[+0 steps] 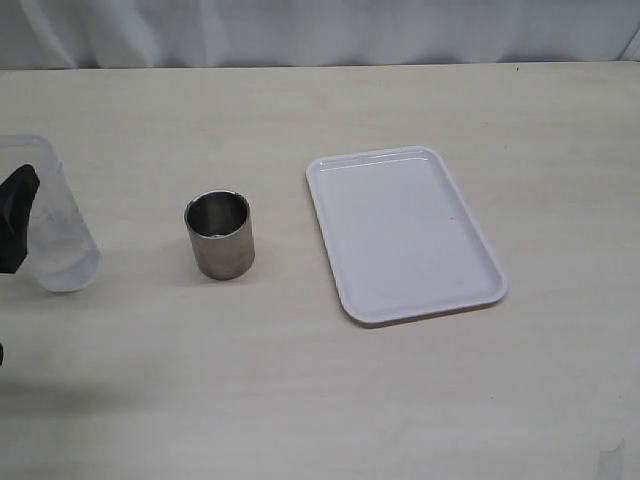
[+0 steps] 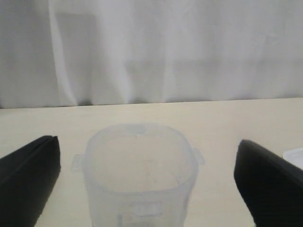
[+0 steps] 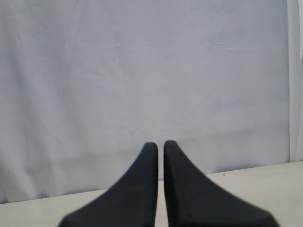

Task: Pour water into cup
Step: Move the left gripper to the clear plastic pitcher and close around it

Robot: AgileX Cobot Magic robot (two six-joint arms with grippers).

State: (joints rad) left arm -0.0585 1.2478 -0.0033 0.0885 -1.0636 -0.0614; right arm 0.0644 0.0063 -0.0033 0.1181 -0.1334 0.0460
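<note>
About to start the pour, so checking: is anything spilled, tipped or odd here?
Nothing stands out. The steel cup stands upright, the plastic beaker stands between the open left fingers without touching them, the white tray lies flat, and no spill shows on the table.

Right gripper (image 3: 160, 145) pointing at a white curtain (image 3: 142, 71)
Its black fingers (image 3: 137, 194) are sitting closed at frame centre, only a thin slit showing, while pale tabletop (image 3: 265, 182) is running behind them.
</note>
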